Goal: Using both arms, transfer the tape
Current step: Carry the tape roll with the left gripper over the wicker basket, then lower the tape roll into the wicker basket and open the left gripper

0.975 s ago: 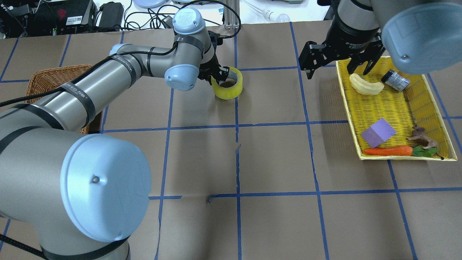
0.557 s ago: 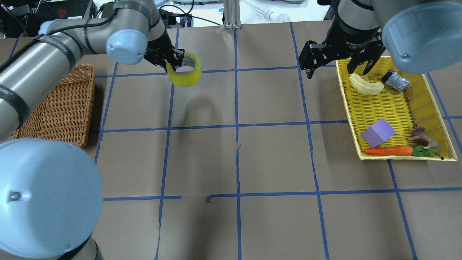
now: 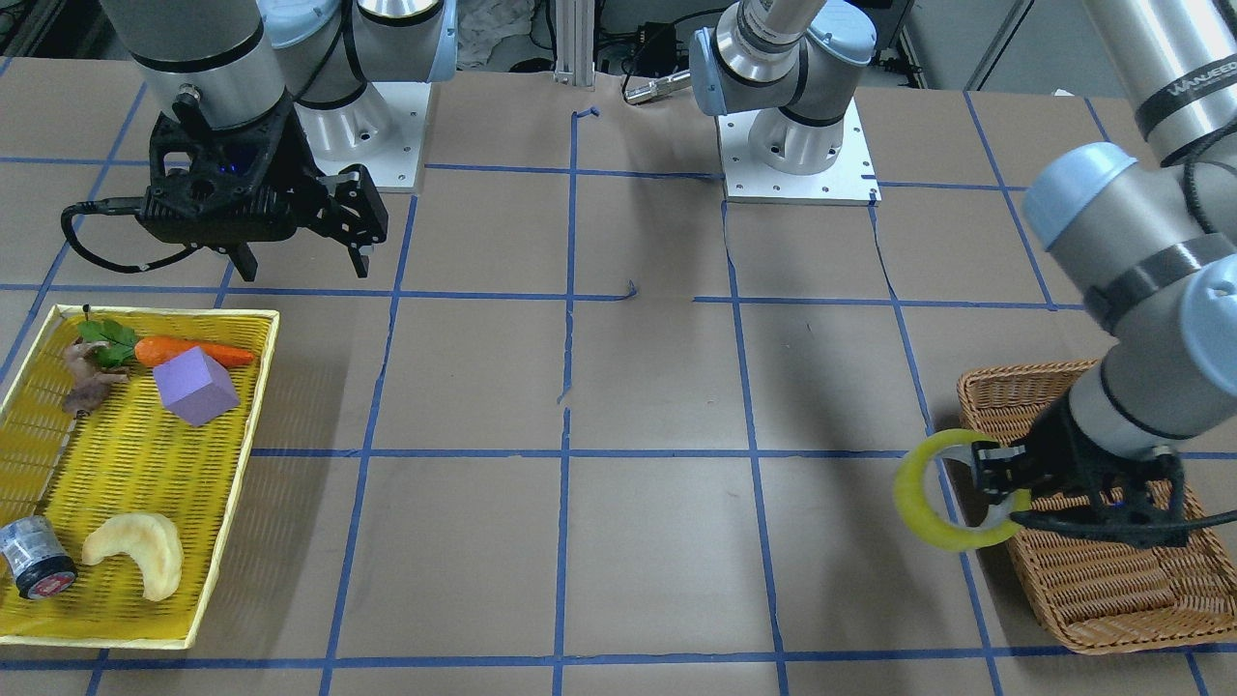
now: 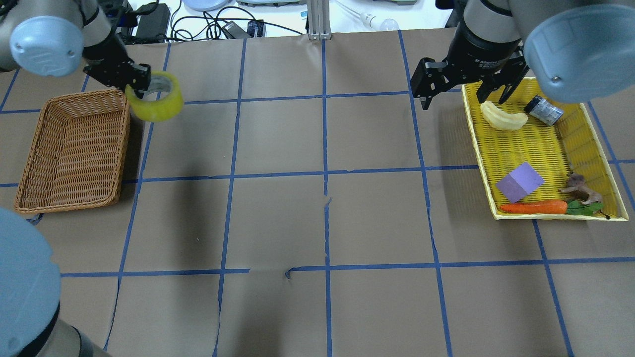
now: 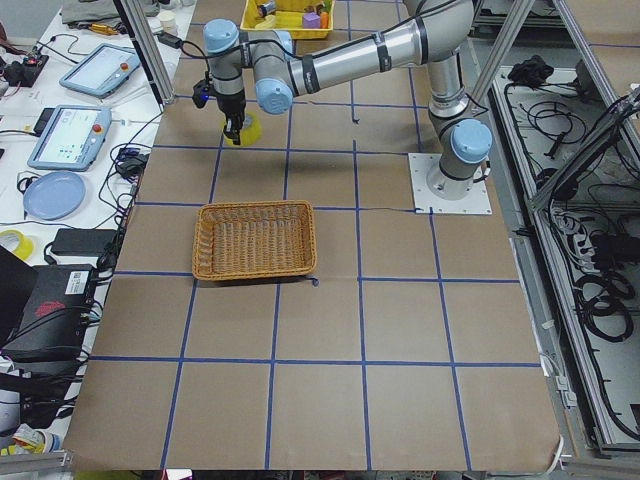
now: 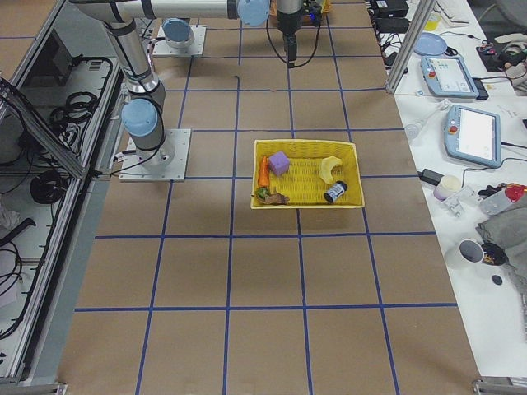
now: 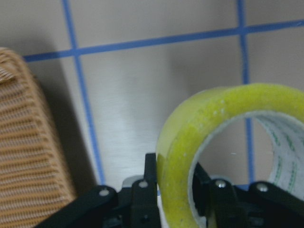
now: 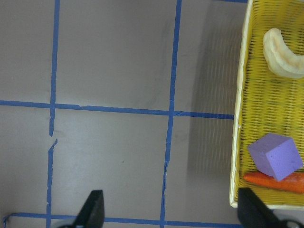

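The yellow tape roll point(image 4: 156, 101) hangs in the air, gripped by my left gripper point(image 4: 136, 87), which is shut on its wall. It sits just beyond the far right corner of the wicker basket point(image 4: 119, 148). In the front-facing view the tape point(image 3: 923, 503) juts from the left gripper point(image 3: 1005, 478) at the basket's edge point(image 3: 1015, 372). The left wrist view shows the tape point(image 7: 213, 123) clamped between the black fingers point(image 7: 142, 199). My right gripper point(image 4: 464, 94) is open and empty, hovering by the yellow tray point(image 4: 478, 148).
The yellow tray holds a purple block point(image 4: 520, 182), a carrot point(image 4: 533, 207), a pale banana-shaped piece point(image 4: 503, 116) and a dark cylinder point(image 4: 543, 110). The wicker basket holds nothing. Blue tape lines grid the brown table. Cables and devices lie beyond the far edge.
My left gripper lifted the tape from the table's middle and carried it left to the wicker basket's corner. The right arm has not moved.
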